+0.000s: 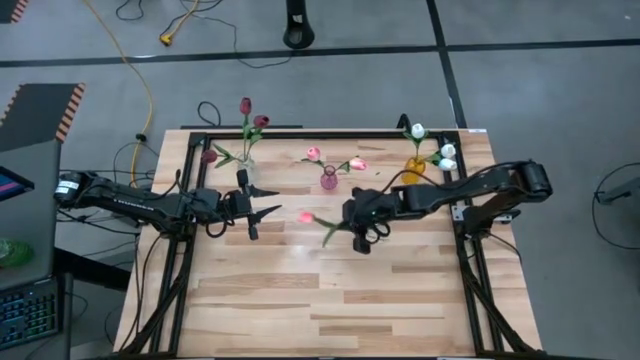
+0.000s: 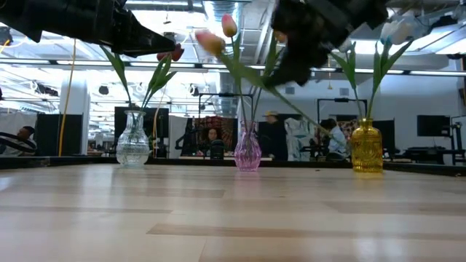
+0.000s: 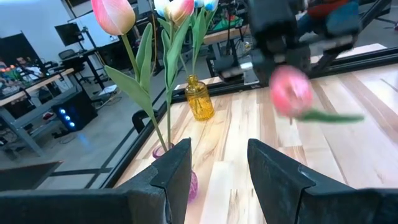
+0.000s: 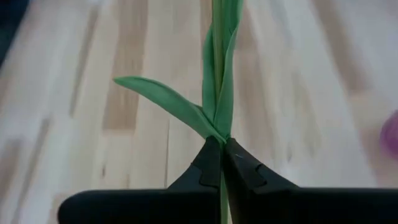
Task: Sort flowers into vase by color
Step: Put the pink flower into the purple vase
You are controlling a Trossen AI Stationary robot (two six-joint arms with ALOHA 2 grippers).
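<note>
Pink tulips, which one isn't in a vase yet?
The pink tulip clamped by its stem in the right gripper; the other two stand in the pink vase.

Light wooden table (image 1: pixel 330 300), clear vase (image 1: pixel 245 160), pink vase (image 1: pixel 329 180), yellow vase (image 1: pixel 414 168) along its far edge

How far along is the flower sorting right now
Mostly done. The clear vase holds dark red tulips, the pink vase two pink tulips, the yellow vase white tulips. In hand: the right claw is shut on a pink tulip's stem, lifted off the table. Left: dropping it into the pink vase. The left claw waits open nearby, empty.
</note>
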